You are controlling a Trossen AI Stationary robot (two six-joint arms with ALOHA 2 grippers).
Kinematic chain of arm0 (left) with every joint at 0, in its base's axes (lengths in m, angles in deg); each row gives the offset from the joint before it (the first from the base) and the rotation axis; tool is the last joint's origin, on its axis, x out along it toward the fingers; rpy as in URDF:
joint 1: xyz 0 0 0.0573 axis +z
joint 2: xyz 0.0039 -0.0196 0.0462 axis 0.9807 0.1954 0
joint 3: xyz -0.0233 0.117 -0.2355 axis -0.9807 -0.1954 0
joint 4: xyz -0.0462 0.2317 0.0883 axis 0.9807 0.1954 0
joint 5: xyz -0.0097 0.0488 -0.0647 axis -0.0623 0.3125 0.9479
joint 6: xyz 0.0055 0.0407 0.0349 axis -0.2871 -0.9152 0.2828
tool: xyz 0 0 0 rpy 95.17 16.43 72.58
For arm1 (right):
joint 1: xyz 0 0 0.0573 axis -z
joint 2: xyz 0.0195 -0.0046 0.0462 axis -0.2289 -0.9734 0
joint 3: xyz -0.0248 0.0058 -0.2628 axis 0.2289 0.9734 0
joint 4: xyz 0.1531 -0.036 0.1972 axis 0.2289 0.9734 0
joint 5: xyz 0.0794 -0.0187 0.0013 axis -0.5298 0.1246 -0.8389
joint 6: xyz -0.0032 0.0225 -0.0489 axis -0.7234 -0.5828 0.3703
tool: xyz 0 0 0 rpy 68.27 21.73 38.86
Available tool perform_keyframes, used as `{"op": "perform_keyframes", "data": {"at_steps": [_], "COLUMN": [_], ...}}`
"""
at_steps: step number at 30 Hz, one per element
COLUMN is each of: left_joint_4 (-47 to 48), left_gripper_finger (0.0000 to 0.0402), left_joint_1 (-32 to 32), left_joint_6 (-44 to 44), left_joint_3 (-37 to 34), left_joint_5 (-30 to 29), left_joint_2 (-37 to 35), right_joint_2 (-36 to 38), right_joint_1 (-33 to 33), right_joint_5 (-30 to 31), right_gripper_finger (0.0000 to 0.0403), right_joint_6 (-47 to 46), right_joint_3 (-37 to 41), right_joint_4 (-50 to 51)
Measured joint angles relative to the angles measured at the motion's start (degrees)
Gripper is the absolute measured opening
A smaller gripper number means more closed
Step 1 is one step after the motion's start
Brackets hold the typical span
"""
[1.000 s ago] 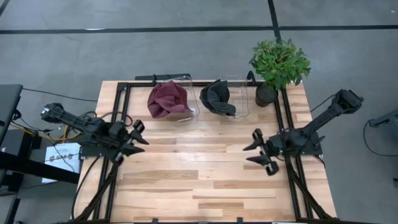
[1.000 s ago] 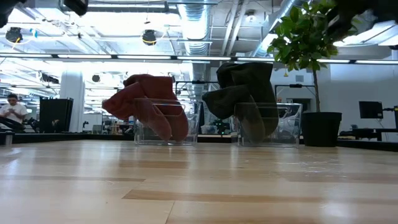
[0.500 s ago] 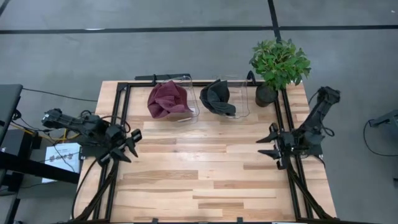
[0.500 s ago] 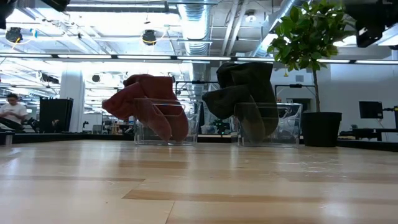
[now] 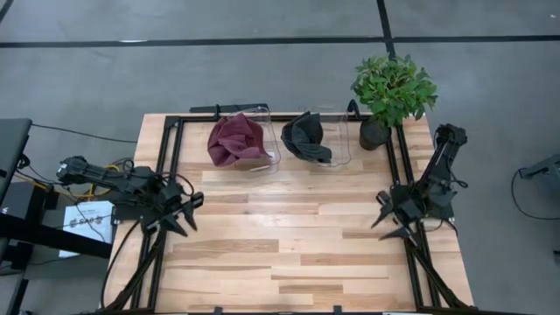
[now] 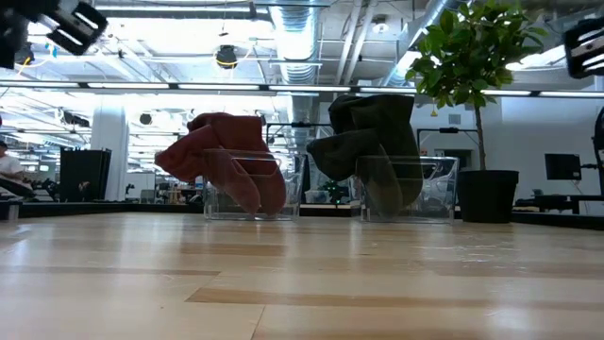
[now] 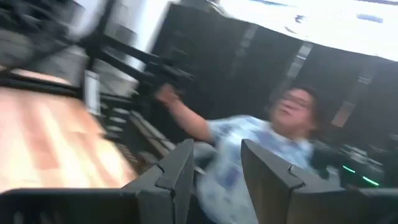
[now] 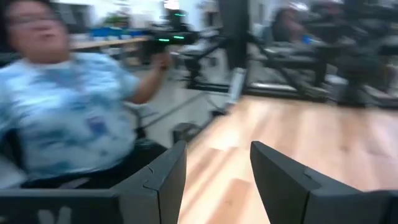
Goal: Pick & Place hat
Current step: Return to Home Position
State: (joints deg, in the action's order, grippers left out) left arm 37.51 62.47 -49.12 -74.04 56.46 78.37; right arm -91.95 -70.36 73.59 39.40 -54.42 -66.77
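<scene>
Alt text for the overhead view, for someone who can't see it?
Red cap sits in the left clear bin, black cap in the right clear bin. Left gripper and right gripper hang open, empty, at the table's sides.

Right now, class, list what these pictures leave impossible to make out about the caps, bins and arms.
Red cap bundle in the left bin: one cap or several; folds bunch together in high and low views.
Right bin: anything under the black cap, which covers it from above.
Wrist views past the open left gripper and right gripper: blur smears the person.
Low view: arms cropped by the top edge.
</scene>
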Motion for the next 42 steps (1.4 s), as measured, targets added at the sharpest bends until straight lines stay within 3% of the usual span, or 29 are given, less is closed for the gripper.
{"op": "perform_keyframes", "data": {"at_steps": [4,7,12,15,20,23,30,33,37,42], "left_joint_4": [-1.26,-3.75,-5.51,-5.48,-6.06,-6.83,-5.20,-5.40,-5.55,-5.70], "left_gripper_finger": [0.0131,0.0131,0.0131,0.0131,0.0131,0.0131,0.0131,0.0131,0.0131,0.0131], "left_joint_1": [-0.02,-0.02,1.09,3.09,6.88,9.71,17.71,19.70,20.82,20.88], "left_joint_6": [0.55,-3.13,-10.18,-15.94,-20.51,-20.36,-15.85,-15.78,-15.61,-12.83], "left_joint_3": [-0.02,-0.02,0.00,-0.03,-3.11,-5.96,-8.28,-8.28,-8.28,-8.28], "left_joint_5": [9.54,15.31,18.91,14.15,-3.53,-8.89,-7.76,-6.43,-6.31,-6.29], "left_joint_2": [-0.02,-0.04,-0.11,0.07,0.13,0.15,0.18,0.15,0.15,0.15], "right_joint_2": [0.00,-0.78,-3.83,-5.53,-8.01,-9.21,-9.73,-9.70,-9.70,-9.70], "right_joint_1": [0.26,1.30,5.40,8.91,17.26,23.08,35.50,39.14,42.69,44.24], "right_joint_5": [-7.94,-10.89,-13.08,-14.52,-14.09,-14.12,-15.00,-19.19,-23.20,-23.27], "right_gripper_finger": [0.0171,0.0171,0.0169,0.0169,0.0171,0.0170,0.0169,0.0171,0.0171,0.0168], "right_joint_6": [7.43,9.07,13.05,13.88,6.98,3.10,-2.57,-2.16,-2.19,-3.11], "right_joint_3": [5.98,7.12,7.15,7.15,7.17,7.19,7.21,7.21,7.23,7.26], "right_joint_4": [-10.05,-12.02,-19.55,-20.28,-20.23,-18.84,-13.43,-12.82,-12.80,-12.86]}}
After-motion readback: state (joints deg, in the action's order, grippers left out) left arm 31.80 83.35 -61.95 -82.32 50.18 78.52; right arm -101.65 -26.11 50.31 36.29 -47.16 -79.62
